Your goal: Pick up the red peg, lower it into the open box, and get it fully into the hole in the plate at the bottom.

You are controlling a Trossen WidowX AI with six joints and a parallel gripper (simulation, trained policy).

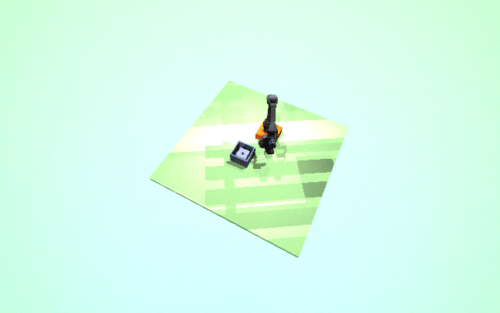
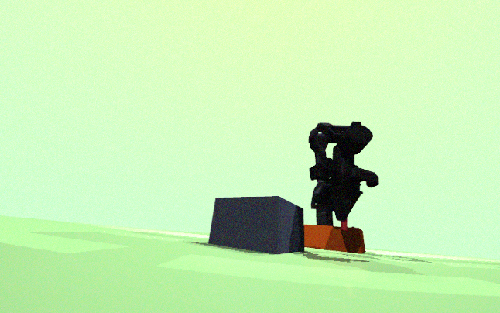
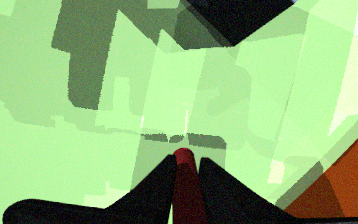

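Note:
The red peg is held between the two black fingers of my gripper, its lower end sticking out below the tips and clear of the table. The gripper is shut on it and points down, beside the box and in front of the orange base. The open dark box stands to the left of the gripper in the top and exterior views; a dark corner at the top of the wrist view seems to be part of it. Inside lies the pale plate with a small dark hole. The peg is hidden in the top view.
The orange base block of the arm stands close behind and beside the gripper. The green table top carries patchy light and shadow. The box's high walls stand between the gripper and the plate.

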